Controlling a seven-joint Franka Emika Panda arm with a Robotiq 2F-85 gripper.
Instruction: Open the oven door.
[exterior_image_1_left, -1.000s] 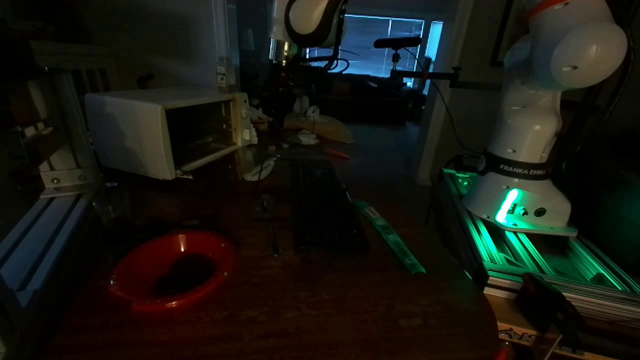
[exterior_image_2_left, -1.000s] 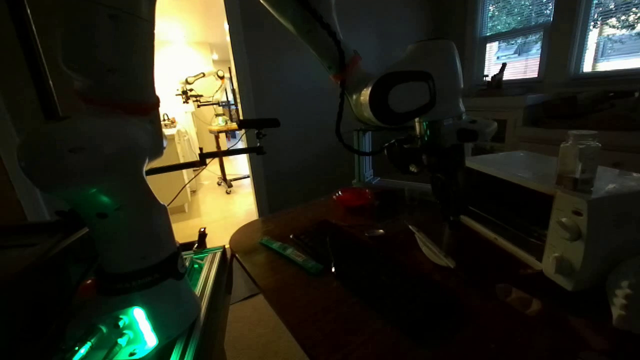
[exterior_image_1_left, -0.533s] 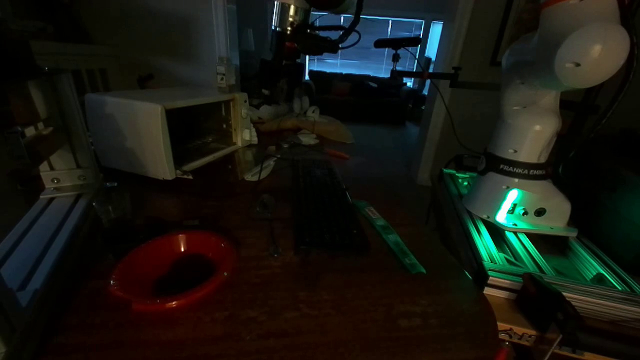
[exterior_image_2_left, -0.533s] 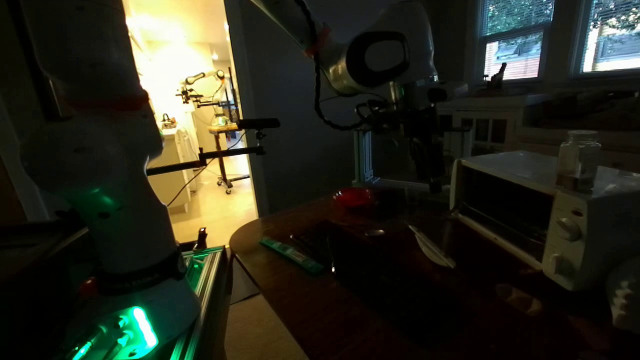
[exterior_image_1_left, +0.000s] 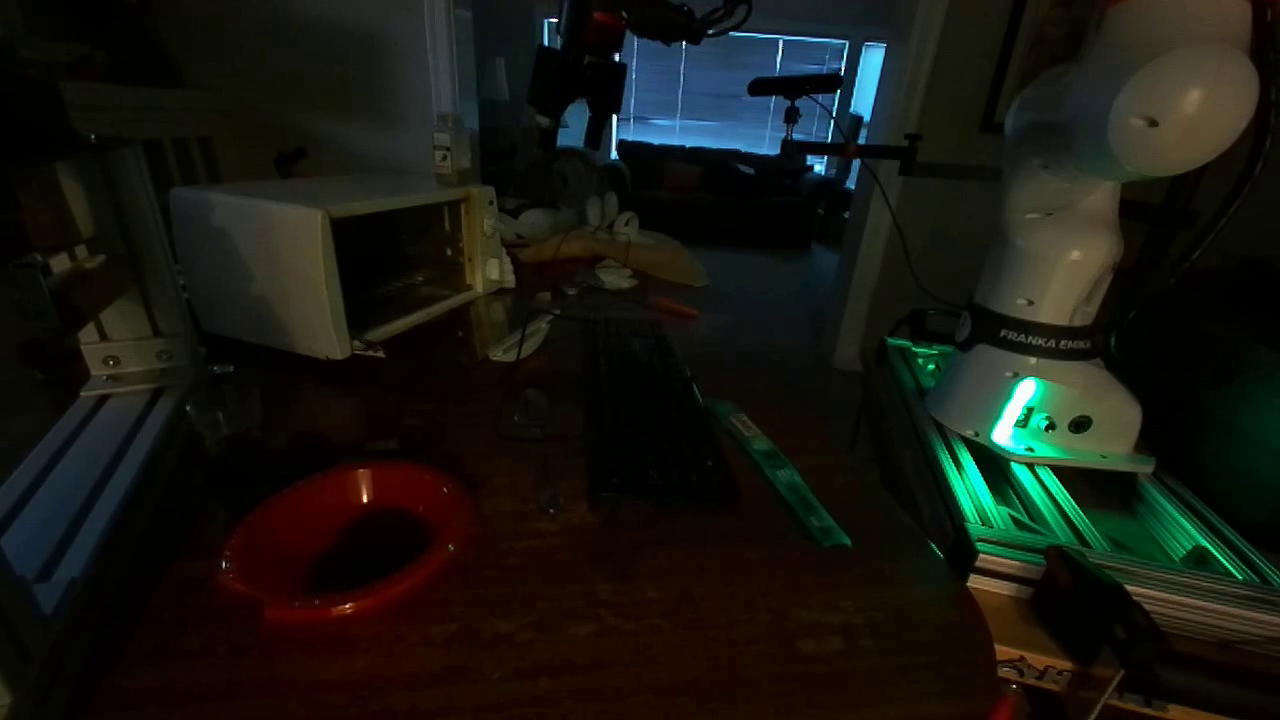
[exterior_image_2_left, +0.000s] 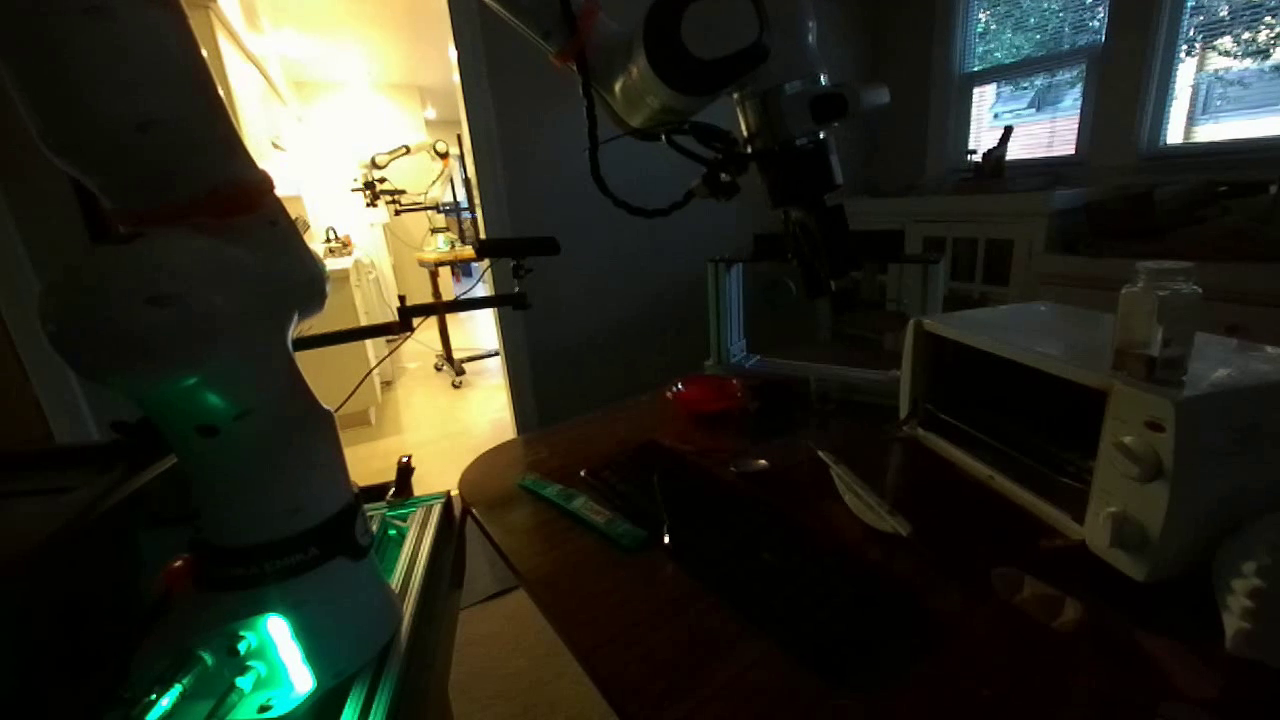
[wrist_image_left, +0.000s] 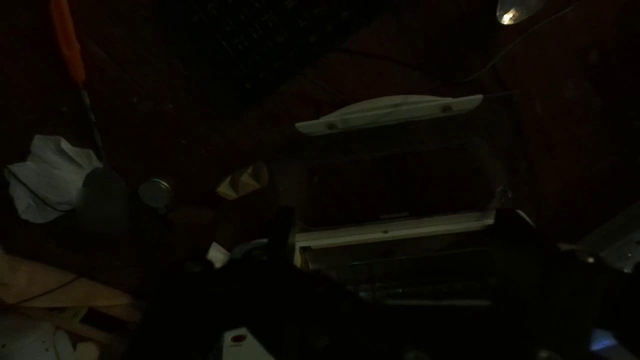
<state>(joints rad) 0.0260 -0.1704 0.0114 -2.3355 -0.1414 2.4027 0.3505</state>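
Observation:
The white oven has its front uncovered, and its dark inside shows in both exterior views. Its oven door is folded down low over the table, a dark see-through panel in the wrist view. A pale handle runs along the door's outer edge; the handle also shows in an exterior view. My gripper hangs high above the table, apart from oven and door. Its fingers stand wide apart in the wrist view, with nothing between them. Darkness hides much of the gripper's body.
A glass jar stands on top of the oven. On the table are a red bowl, a dark keyboard and a green packet. An orange-handled spatula lies beside crumpled white paper.
My gripper has risen and drawn back from the oven's opening, which it partly covered a second ago in an exterior view. The lowered door looks unmoved.

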